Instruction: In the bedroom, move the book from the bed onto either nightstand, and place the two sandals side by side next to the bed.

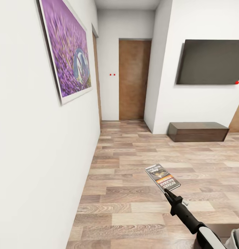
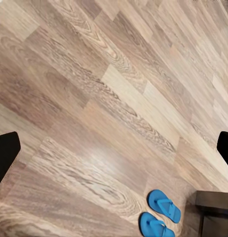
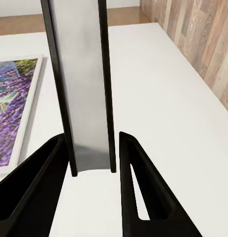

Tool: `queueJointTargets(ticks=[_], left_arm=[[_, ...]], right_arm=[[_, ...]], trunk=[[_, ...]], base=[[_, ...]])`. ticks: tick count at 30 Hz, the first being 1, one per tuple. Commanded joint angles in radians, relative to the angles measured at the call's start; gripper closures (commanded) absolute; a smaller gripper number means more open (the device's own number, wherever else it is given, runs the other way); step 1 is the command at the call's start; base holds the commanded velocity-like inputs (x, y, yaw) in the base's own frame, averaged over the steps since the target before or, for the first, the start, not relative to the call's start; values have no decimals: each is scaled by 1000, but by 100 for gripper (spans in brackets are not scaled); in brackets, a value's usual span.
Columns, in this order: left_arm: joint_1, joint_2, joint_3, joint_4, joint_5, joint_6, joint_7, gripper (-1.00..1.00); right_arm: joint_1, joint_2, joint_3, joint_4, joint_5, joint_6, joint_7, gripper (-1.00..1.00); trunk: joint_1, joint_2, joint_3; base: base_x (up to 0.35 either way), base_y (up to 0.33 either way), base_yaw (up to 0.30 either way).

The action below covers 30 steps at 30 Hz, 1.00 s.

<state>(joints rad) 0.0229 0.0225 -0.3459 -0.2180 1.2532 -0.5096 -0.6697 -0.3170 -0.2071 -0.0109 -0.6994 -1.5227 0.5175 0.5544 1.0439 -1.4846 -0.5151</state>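
In the head view my right gripper reaches forward over the wood-plank floor, shut on the book, a thin paperback with an orange band held out flat. The right wrist view looks along the book edge-on, clamped between both dark fingers. In the left wrist view the left gripper is open with nothing in it, its fingertips at the picture's sides. Below it two bright blue sandals lie close together on the floor, beside a dark wooden corner.
A white wall with a purple lavender picture runs close along my left. Ahead, a hallway ends at a brown door. To the right hang a dark screen and, under it, a low dark bench.
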Motion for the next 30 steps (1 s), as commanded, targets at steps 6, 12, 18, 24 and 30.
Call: queueJointTargets(ticks=[6, 12, 18, 24, 30], left_arm=[[0, 1, -8, -1, 9, -3, -1, -100], [0, 2, -8, -1, 9, -3, -1, -100], [0, 2, -8, -1, 9, -3, -1, -100], [0, 6, -8, -1, 9, -3, -1, -100], [0, 11, -8, -1, 9, -3, -1, -100]], right_arm=[[-1, 0, -1, 0, -10, 9, -1, 100], [-1, 0, -1, 0, -10, 9, -1, 100], [-1, 0, 5, 0, -10, 9, -1, 100], [-1, 0, 15, 0, -10, 8, -1, 100], [-1, 0, 17, 0, -10, 8, -1, 100]], trunk=[[0, 0, -1], [0, 0, -1], [0, 0, -1], [0, 0, -1], [0, 0, -1]], base=[[136, 101, 0], [118, 26, 0], [111, 4, -79], [104, 1, -56], [102, 0, -9]])
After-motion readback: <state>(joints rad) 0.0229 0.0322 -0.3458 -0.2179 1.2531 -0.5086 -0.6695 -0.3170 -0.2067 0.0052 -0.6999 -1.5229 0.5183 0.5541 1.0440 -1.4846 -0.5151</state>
